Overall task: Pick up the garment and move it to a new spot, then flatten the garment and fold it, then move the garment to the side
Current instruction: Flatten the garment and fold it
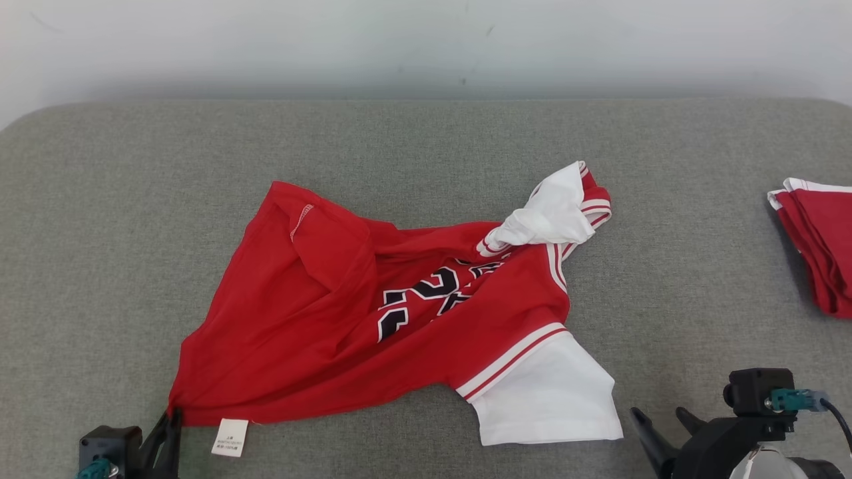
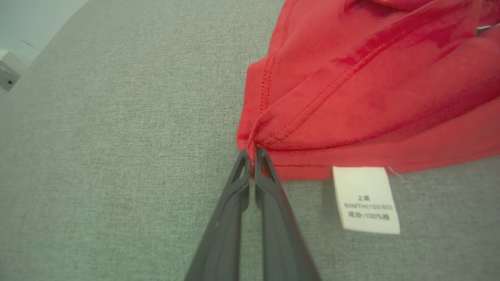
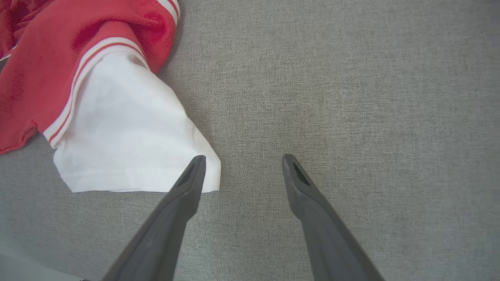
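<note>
Crumpled in the middle of the grey worktop point(image 1: 100, 233): red garment point(image 1: 319, 313) with black numerals, one white sleeve point(image 1: 552, 399) spread toward the near right, the other bunched at the far right. Clamped tight on the garment's near-left hem corner: left pincer point(image 2: 252, 154), fingers pressed together on a pinch of red cloth. Just right of that grip, flat on the worktop: white care label point(image 2: 365, 199). Spread wide at the near right, holding nothing: right pincer point(image 3: 244, 160), one fingertip at the near sleeve's corner, contact unclear. Well apart at the right edge: folded red cloth point(image 1: 819, 239).
</note>
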